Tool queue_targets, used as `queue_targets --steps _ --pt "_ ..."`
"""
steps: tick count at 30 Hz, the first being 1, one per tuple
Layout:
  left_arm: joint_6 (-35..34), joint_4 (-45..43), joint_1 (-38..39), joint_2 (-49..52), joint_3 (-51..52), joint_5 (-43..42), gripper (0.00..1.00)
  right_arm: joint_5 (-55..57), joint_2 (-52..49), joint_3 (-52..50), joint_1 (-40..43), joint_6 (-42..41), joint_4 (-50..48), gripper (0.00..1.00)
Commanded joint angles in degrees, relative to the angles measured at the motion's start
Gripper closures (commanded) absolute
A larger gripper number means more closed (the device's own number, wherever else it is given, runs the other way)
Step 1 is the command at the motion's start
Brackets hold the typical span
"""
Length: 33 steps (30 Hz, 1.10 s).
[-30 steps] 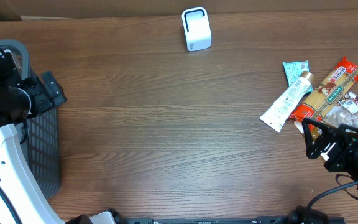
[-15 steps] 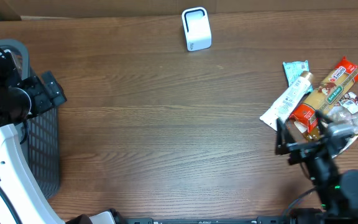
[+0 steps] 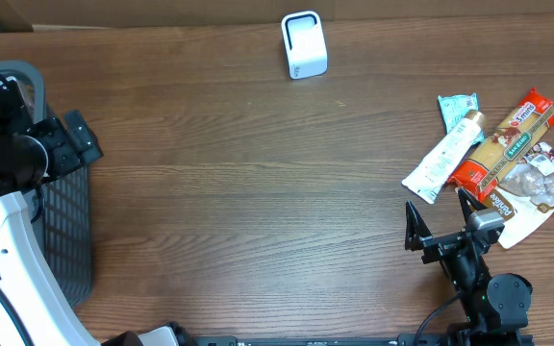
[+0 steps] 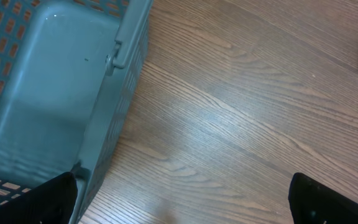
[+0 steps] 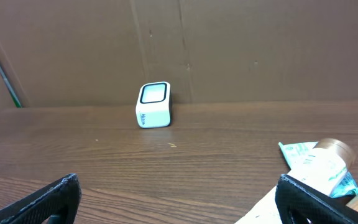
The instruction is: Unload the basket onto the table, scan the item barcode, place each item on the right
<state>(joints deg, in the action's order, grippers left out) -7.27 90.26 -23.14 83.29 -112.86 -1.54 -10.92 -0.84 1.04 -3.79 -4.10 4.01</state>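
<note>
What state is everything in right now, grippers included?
left gripper, open, empty, above the basket's edge
right gripper, open, empty, just short of the items
scanner, upright at the table's far edge
basket, upright, visible part empty
white tube, lying flat
pasta packet, lying flat beside the tube
teal packet, flat, partly under the tube
clear bag, flat

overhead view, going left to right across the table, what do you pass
grey mesh basket → white barcode scanner → white tube → orange pasta packet. The teal packet, the clear bag and the right gripper overlap these across the view, so they are left out.
</note>
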Motion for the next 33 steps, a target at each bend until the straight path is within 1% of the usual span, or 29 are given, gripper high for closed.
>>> queue_targets --steps 1,33 --pt "0.9 -0.1 -0.1 -0.1 -0.1 -0.4 0.0 1.0 0.7 -0.6 -0.3 0.1 -0.3 0.0" --pt "0.9 -0.1 0.2 -1.1 0.0 -0.4 0.0 1.0 0.7 -0.6 -0.3 0.1 -0.3 0.0"
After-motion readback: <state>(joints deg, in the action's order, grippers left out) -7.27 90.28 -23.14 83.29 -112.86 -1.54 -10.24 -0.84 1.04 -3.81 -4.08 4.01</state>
